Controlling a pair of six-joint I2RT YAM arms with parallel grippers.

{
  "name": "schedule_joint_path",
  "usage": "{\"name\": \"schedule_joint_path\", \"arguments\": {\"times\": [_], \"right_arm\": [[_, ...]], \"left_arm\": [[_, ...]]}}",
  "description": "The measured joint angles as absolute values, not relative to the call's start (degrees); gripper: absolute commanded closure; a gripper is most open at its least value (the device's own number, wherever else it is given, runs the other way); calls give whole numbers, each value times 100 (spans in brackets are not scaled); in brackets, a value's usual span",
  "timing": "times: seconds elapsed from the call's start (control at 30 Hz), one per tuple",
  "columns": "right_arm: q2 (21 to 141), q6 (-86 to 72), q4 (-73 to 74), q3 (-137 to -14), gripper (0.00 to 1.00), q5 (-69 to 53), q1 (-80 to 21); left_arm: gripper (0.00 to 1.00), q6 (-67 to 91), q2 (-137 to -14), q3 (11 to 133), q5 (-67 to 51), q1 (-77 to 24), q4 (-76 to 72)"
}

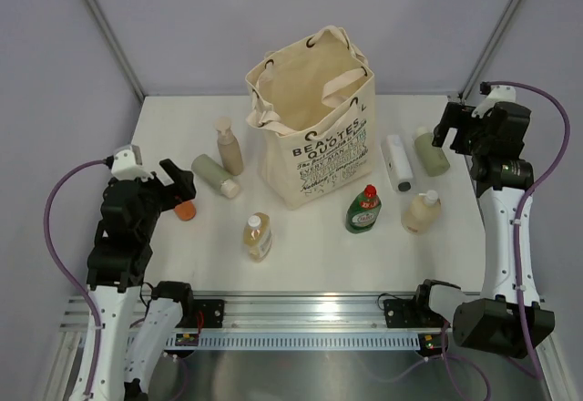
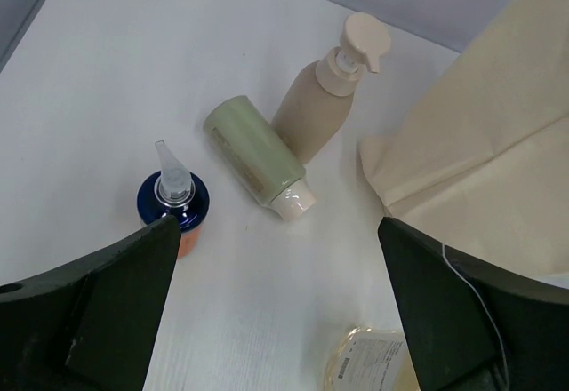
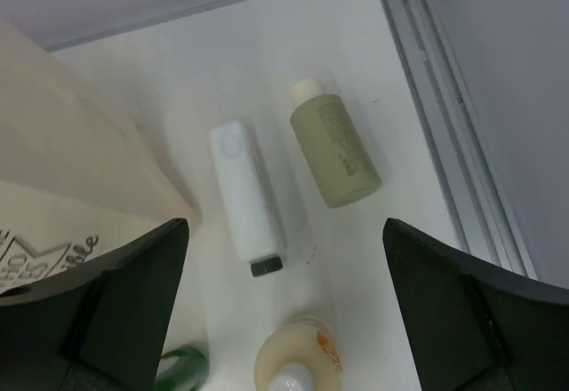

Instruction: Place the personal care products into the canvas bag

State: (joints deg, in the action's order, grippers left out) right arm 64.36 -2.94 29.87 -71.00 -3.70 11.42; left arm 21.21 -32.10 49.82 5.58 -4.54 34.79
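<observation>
The cream canvas bag (image 1: 310, 118) stands open at the table's middle back. Left of it are a beige pump bottle (image 1: 228, 146), a lying sage-green tube (image 1: 215, 175), a small blue-capped orange bottle (image 1: 186, 210) and an amber bottle (image 1: 258, 235). Right of it are a green bottle with a red cap (image 1: 363, 210), a white tube (image 1: 397, 162), a second sage-green tube (image 1: 430, 151) and a cream bottle (image 1: 422, 211). My left gripper (image 1: 178, 182) (image 2: 280, 320) is open and empty, above the orange bottle (image 2: 173, 200). My right gripper (image 1: 455, 128) (image 3: 284, 311) is open and empty, above the second sage-green tube.
The table's right edge has a metal rail (image 3: 444, 133) close to the right sage-green tube (image 3: 336, 147). Grey walls close the back and sides. The bag's side (image 2: 489, 160) fills the right of the left wrist view.
</observation>
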Motion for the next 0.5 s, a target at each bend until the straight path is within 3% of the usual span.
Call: {"name": "schedule_joint_path", "arguments": {"times": [0.27,0.5], "right_arm": [[6326,3352,5030,-7957,1,-3723,722],[6479,4099,5647,-7599,1,-5061,648]], "left_arm": [[1,2550,-3168,6066,622,-454,4547],[1,3050,-3564,7085,1240,-454,5760]]}}
